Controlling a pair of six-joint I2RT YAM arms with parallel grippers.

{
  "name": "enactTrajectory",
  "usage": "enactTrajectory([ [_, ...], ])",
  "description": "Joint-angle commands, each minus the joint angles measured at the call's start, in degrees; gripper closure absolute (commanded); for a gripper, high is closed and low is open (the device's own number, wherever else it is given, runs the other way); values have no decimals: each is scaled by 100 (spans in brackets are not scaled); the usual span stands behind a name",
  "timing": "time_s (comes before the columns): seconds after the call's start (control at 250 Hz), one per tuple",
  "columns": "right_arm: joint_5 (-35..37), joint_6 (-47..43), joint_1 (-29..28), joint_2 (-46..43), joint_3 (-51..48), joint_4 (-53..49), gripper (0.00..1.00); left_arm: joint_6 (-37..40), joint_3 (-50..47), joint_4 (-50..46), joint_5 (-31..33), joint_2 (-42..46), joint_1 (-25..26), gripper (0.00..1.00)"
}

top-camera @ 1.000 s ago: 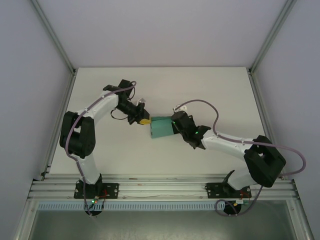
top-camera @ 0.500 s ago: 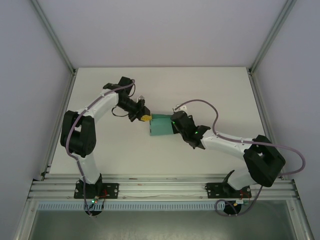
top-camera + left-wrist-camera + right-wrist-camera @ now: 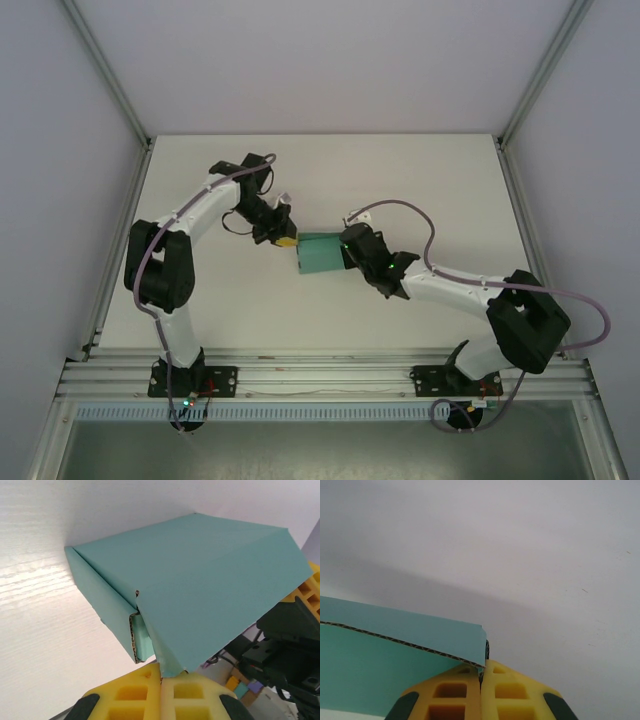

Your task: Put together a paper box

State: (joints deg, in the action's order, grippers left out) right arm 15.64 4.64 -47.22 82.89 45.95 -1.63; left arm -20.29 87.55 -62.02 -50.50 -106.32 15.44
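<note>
The teal-green paper box (image 3: 321, 254) lies mid-table, partly folded, between the two arms. My left gripper (image 3: 287, 241) is at its left edge with yellow pads closed on a corner flap of the box (image 3: 195, 595); the flap's tip sits between the pads (image 3: 135, 692). A side wall with its corrugated edge showing stands to the left of that flap. My right gripper (image 3: 348, 250) is at the box's right edge, shut on a card panel (image 3: 395, 630) whose edge runs into the pads (image 3: 520, 690).
The white table (image 3: 420, 180) is bounded by grey side walls and aluminium posts (image 3: 105, 70). A metal rail (image 3: 320, 378) runs along the near edge by both arm bases. A purple cable (image 3: 400, 205) loops over the right arm.
The left gripper's tip has shifted slightly left and its wrist slightly right, and the box has turned a little. The right arm has barely moved.
</note>
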Motion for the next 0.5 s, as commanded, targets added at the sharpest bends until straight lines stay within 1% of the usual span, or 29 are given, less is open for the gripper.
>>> enactTrajectory([
  [0.0, -393, -26, -42, 331, -306, -1050, 100, 589, 380, -647, 550, 27, -3, 100],
  [0.096, -388, -24, -42, 323, -310, -1057, 100, 790, 622, -860, 932, 83, -4, 100],
  [0.232, -402, -33, -42, 298, -309, -1059, 100, 596, 253, -513, 810, 163, 38, 100],
  [0.364, -415, -65, -46, 343, -272, -1070, 100, 381, -111, 16, 356, 215, 204, 100],
  [0.444, -407, -68, -41, 350, -254, -1084, 100, 330, -88, 85, 419, 258, 317, 100],
  [0.496, -403, -69, -42, 333, -265, -1085, 100, 293, -64, 77, 671, 341, 376, 100],
])
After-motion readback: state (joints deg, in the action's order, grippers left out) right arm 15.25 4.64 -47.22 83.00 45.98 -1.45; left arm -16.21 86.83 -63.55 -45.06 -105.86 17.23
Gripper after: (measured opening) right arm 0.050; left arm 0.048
